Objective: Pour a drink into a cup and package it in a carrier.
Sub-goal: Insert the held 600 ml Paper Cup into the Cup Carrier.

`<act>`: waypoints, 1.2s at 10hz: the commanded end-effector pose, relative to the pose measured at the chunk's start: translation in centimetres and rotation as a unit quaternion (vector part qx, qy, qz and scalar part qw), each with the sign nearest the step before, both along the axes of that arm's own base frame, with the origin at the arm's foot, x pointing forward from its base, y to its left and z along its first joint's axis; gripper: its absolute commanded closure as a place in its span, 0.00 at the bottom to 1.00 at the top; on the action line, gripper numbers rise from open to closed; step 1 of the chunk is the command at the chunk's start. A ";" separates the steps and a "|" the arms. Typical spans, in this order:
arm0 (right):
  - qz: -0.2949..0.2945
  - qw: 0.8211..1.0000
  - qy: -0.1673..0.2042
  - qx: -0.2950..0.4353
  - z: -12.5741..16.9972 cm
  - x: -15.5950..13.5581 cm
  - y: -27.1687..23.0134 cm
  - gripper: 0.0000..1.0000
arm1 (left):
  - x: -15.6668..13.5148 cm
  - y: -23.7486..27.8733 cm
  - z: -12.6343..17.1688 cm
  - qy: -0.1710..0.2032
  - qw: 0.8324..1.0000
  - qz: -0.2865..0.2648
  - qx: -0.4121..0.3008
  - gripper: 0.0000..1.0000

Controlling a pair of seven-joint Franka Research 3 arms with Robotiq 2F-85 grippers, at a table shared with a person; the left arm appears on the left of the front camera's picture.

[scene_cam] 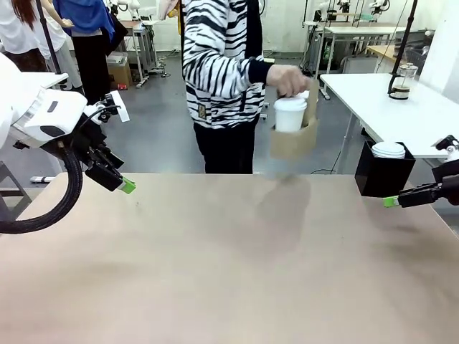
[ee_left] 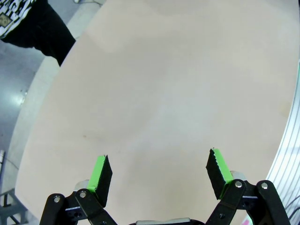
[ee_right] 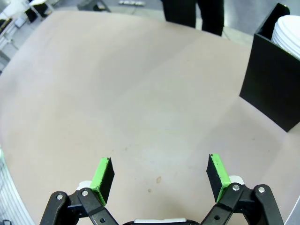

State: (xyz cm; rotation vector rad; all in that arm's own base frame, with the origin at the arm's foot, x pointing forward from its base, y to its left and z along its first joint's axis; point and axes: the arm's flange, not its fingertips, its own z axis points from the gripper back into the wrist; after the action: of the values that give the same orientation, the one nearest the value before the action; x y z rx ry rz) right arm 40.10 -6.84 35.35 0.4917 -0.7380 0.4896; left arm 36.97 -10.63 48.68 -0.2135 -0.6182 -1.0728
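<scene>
A person in a zebra-striped top stands at the far side, one hand [scene_cam: 290, 79] lifting the brown cardboard carrier [scene_cam: 297, 136] above the table's far edge. A white lidded cup [scene_cam: 290, 113] sits in it. The drink is in view. My left gripper [scene_cam: 126, 185] hovers at the left side of the table, open and empty, its green pads [ee_left: 100, 171] spread wide over bare tabletop. My right gripper [scene_cam: 391, 201] hovers at the right side, also open and empty, its pads [ee_right: 216, 170] apart, close to a black box.
A black box [scene_cam: 383, 172] holding stacked white lids [scene_cam: 389, 149] stands at the table's back right, also in the right wrist view [ee_right: 274, 84]. The tan table [scene_cam: 229, 272] stretches bare between the arms. Another white table with a pitcher stands behind at right.
</scene>
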 end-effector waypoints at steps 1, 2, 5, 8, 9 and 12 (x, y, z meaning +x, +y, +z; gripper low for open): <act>0.005 1.000 0.001 0.002 0.0 -0.2 -0.2 0.00 | 0.0 0.0 0.0 0.005 1.000 0.004 -0.008 0.00; 0.005 1.000 0.001 0.002 0.0 -0.2 -0.2 0.00 | 0.0 0.0 0.0 0.005 1.000 0.004 -0.008 0.00; 0.005 1.000 0.001 0.002 0.0 -0.2 -0.2 0.00 | 0.0 0.0 0.0 0.005 1.000 0.004 -0.008 0.00; 0.005 1.000 0.001 0.002 0.0 -0.2 -0.2 0.00 | 0.0 0.0 0.0 0.005 1.000 0.004 -0.008 0.00; 0.005 1.000 0.001 0.002 0.0 -0.2 -0.2 0.00 | 0.0 0.0 0.0 0.005 1.000 0.004 -0.008 0.00; 0.005 1.000 0.001 0.002 0.0 -0.2 -0.2 0.00 | 0.0 0.0 0.0 0.005 1.000 0.004 -0.008 0.00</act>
State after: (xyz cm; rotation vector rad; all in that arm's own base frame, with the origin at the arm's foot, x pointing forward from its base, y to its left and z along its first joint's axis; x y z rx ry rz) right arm 40.10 -6.84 35.35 0.4917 -0.7380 0.4896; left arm 36.97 -10.63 48.68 -0.2135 -0.6182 -1.0727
